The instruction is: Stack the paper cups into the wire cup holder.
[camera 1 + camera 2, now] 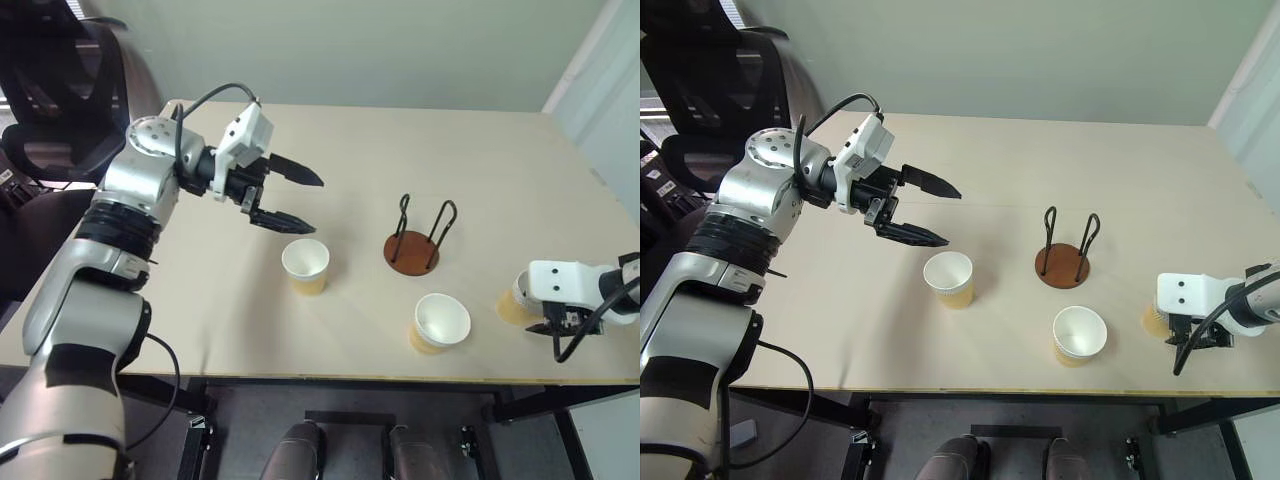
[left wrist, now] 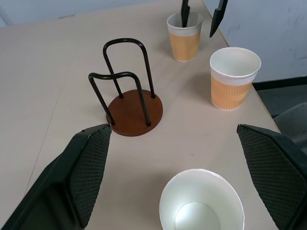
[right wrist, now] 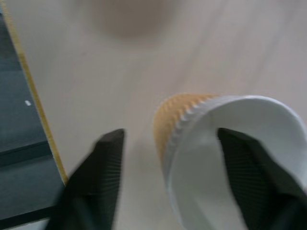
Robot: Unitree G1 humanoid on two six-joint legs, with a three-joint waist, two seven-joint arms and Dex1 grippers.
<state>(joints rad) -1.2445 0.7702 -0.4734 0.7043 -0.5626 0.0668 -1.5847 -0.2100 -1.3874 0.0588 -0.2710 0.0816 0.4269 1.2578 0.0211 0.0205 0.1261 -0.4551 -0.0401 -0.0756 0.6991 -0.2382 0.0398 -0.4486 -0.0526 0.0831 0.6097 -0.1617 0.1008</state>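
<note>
Three paper cups stand upright on the table, white inside and tan-yellow outside. One cup [image 1: 305, 266] is left of the wire cup holder [image 1: 418, 240], which has a reddish-brown disc base and two black wire loops with nothing in it. Another cup [image 1: 440, 322] sits in front of the holder. The last cup [image 1: 512, 302] is near the table's front edge, on the right. My right gripper [image 3: 170, 136] reaches down over it, one finger inside the cup and the other outside, clear of the wall. My left gripper [image 1: 315, 207] hovers open above the table, just behind and left of the left cup.
The light wooden table [image 1: 200, 330] ends close in front of the two nearer cups, and its right edge lies well away from the right cup. A black office chair [image 1: 50, 90] stands off the table's back left corner.
</note>
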